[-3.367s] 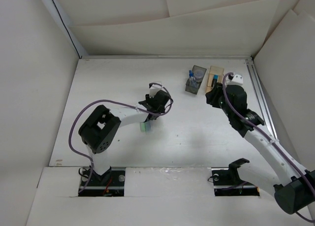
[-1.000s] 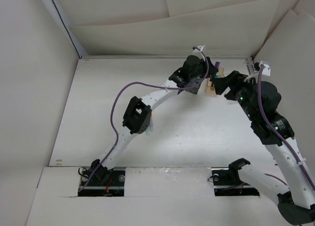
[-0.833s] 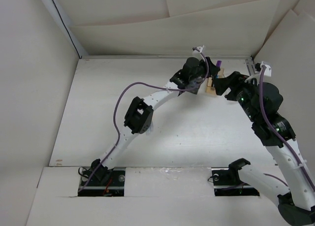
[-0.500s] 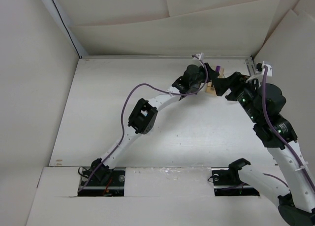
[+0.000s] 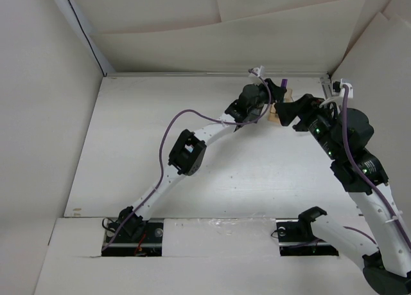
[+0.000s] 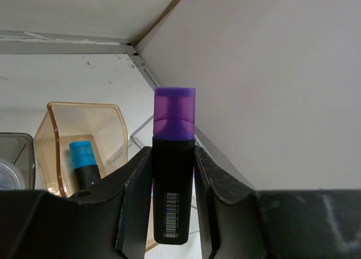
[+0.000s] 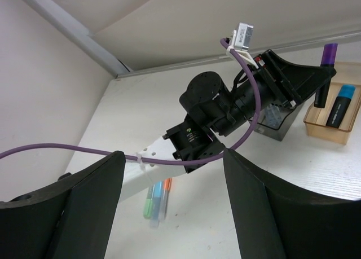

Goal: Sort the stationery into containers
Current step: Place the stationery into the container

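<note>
Just above the tan-orange bin (image 5: 277, 118), the top view shows the left gripper (image 5: 275, 96) swung over from the middle of the worktop (image 5: 148, 128). Its wrist view shows jaws clamped on the dark purple marker (image 6: 174, 180), ready to drop. Facing that bin, the right gripper (image 7: 175, 208) has its jaws wide and empty.

A purple marker (image 7: 326, 71) is held upright by the left gripper (image 7: 319, 83) over the tan-orange bin (image 7: 326, 132), in which a light-blue marker (image 7: 341, 110) lies.

A dark purple marker (image 6: 174, 123), cap up, stands upright, clamped in the left gripper (image 6: 172, 157) at the far-right tan-orange bin (image 6: 115, 129), which holds a light-blue-capped marker (image 6: 84, 163). The smoky grey bin (image 6: 12, 143) sits just left of it. Green, blue and orange markers (image 7: 157, 200) lie blurred, nearer and leftward.
</note>
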`<move>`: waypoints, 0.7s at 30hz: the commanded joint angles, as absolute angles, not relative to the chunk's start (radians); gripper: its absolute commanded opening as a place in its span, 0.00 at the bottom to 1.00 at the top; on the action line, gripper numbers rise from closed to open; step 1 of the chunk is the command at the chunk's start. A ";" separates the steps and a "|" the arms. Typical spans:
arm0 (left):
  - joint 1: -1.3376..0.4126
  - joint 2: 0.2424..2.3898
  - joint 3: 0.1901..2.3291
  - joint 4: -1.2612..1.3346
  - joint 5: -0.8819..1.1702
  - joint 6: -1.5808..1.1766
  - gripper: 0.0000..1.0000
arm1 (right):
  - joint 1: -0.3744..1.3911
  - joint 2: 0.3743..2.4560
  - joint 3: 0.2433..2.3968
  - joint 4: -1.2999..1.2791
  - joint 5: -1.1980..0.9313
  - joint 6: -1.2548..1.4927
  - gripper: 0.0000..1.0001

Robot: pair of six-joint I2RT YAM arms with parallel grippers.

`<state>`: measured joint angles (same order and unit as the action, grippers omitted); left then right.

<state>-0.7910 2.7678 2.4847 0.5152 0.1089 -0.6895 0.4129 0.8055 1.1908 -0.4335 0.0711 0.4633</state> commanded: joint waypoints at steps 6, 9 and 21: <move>-0.795 2.787 2.539 0.611 0.063 -0.667 0.27 | 0.433 0.790 1.227 -0.374 0.057 0.449 0.76; -0.795 2.796 2.539 0.620 0.052 -0.667 0.27 | 0.442 0.781 1.227 -0.374 0.057 0.449 0.76; -0.795 2.815 2.539 0.620 0.023 -0.643 0.41 | 0.451 0.790 1.227 -0.374 0.037 0.449 0.76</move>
